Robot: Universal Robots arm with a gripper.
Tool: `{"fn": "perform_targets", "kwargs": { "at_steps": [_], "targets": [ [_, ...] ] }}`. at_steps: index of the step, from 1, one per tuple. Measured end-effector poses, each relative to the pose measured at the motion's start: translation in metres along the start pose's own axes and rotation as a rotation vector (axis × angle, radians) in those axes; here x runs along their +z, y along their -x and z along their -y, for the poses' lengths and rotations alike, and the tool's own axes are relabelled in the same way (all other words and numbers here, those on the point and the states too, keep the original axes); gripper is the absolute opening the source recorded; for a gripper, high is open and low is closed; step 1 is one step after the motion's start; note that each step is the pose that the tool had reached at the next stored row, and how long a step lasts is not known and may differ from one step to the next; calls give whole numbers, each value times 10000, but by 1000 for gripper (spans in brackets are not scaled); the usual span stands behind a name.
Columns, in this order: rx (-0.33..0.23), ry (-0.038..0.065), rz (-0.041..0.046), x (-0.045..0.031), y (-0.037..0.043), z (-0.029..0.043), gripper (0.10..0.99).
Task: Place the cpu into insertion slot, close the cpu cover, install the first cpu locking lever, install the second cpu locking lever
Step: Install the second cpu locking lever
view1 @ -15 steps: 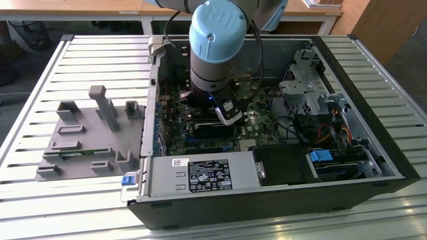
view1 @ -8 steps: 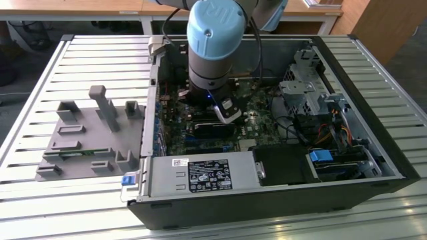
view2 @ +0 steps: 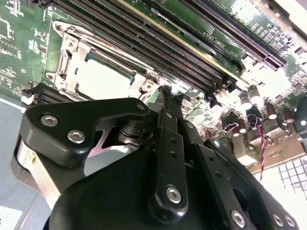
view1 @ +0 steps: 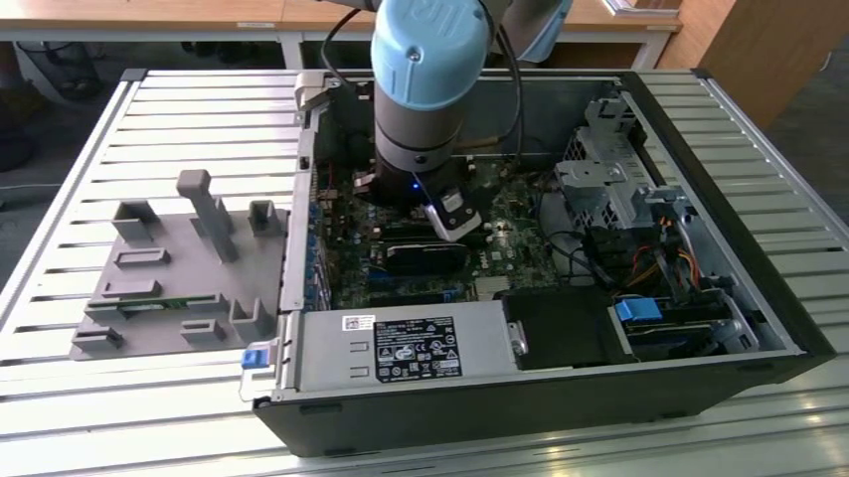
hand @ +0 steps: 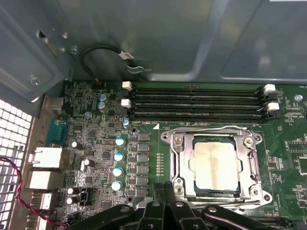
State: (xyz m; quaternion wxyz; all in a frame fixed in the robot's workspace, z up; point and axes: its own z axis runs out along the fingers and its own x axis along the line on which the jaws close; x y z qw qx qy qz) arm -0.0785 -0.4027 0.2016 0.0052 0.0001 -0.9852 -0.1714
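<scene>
Green circuit board fills the floor of one open computer case [view1: 743, 328], which lies on a slatted metal table [view1: 80, 169]. One arm [view1: 422, 70] reaches down into the case. In the exterior view one grey holder block [view1: 173, 278] sits on the table at 9 o'clock from the case, just beside its wall.

One cpu [hand: 214, 165] lies flat in the insertion slot [hand: 188, 189]; its pale metal top shows through the window of the cpu cover [hand: 250, 165], which lies down flat over it. In the first wrist view four long black memory slots [hand: 196, 100] run side by side at 12 o'clock from the socket, near it. Four blue-topped capacitors [hand: 118, 163] stand in a column at 9 o'clock, apart from the frame.

The gripper [hand: 165, 189] hangs at the socket's 6 o'clock edge, fingertips pressed together with nothing between them. In the second wrist view its black linkage [view2: 168, 158] sits just beside the socket [view2: 103, 76].
</scene>
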Motion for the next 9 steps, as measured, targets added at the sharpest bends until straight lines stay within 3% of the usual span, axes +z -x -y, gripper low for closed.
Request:
{"fn": "perform_targets", "kwargs": {
  "at_steps": [9],
  "targets": [
    [0, 1, 1, -43, 0, -16, 106]
  ]
}}
